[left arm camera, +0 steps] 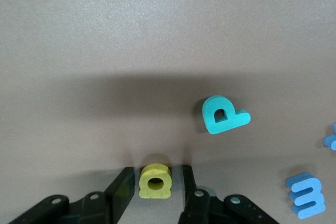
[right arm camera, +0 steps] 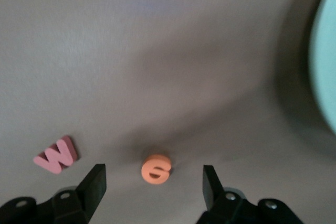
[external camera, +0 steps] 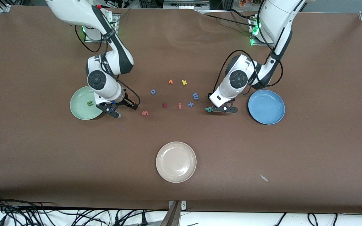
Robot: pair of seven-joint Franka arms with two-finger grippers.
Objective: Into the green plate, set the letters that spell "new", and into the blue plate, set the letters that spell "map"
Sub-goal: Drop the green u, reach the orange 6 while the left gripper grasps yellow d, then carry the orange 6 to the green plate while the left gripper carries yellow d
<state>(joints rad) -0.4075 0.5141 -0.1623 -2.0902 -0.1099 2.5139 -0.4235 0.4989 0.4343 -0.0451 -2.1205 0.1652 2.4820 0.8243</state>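
I have my left gripper [left arm camera: 156,190] low over the table, fingers spread around the yellow letter [left arm camera: 155,181], not yet touching. My right gripper [right arm camera: 153,184] brackets the orange letter [right arm camera: 156,169], fingers wide. Light, squashy foam: pinch flat sides gently.

My two arms have glossy white shells with dark grey joint bands and round grey caps at the wrists. Black cables loop along each. The bases glow green. Each arm ends in black jaws on brackets dotted with small silver screws.
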